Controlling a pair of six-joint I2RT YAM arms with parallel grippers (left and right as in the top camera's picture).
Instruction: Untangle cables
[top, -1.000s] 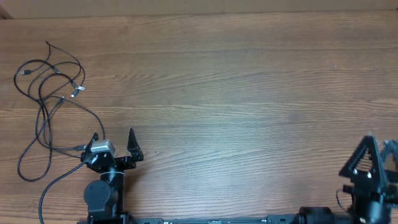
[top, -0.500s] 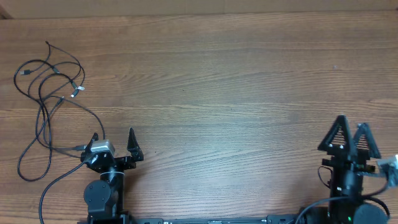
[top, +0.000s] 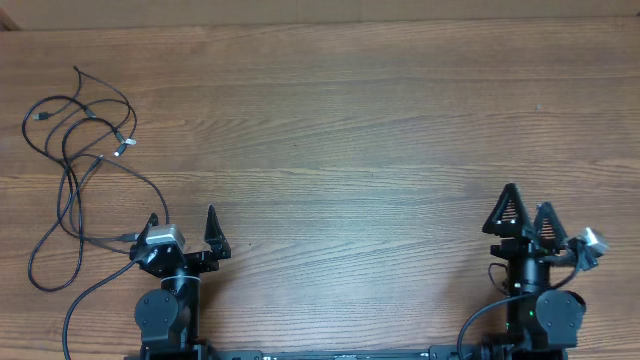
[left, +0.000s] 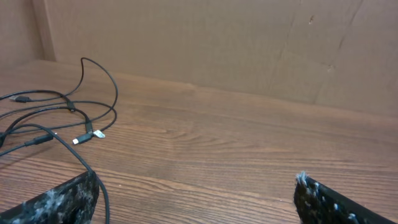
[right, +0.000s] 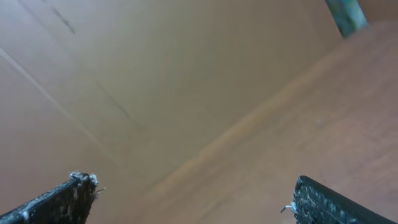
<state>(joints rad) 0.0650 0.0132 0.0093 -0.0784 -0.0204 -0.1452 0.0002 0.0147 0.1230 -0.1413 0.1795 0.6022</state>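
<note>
L gripper (top: 182, 215): black two-finger jaws spread wide, nothing between them; confirmed in L wrist view (left: 193, 193), only wood and a strand of black cable beyond, seen betw. the fingers. R gripper (top: 527, 198): jaws likewise wide apart, holding nothing; R wrist view (right: 191, 182) is tilted and blurred, showing empty space betw. the fingers. Both grippers sit at bottom of overhead frame, L at lower left, R at lower right, well apart. Thin black flexible cables w/ small silvery plug ends (top: 70, 170) lie in a loose tangle at upper left to mid left of overhead frame, loops overlapping, on the brown wood-grain table (top: 380, 130). One strand runs down from the tangle right past the L gripper's frame-left finger (left: 74, 194); contact cannot be determined. In L wrist view the cables (left: 68, 107) occupy the left side. R gripper is far from all cables. Plain brown cardboard wall (left: 249, 50) stands behind the table.
</note>
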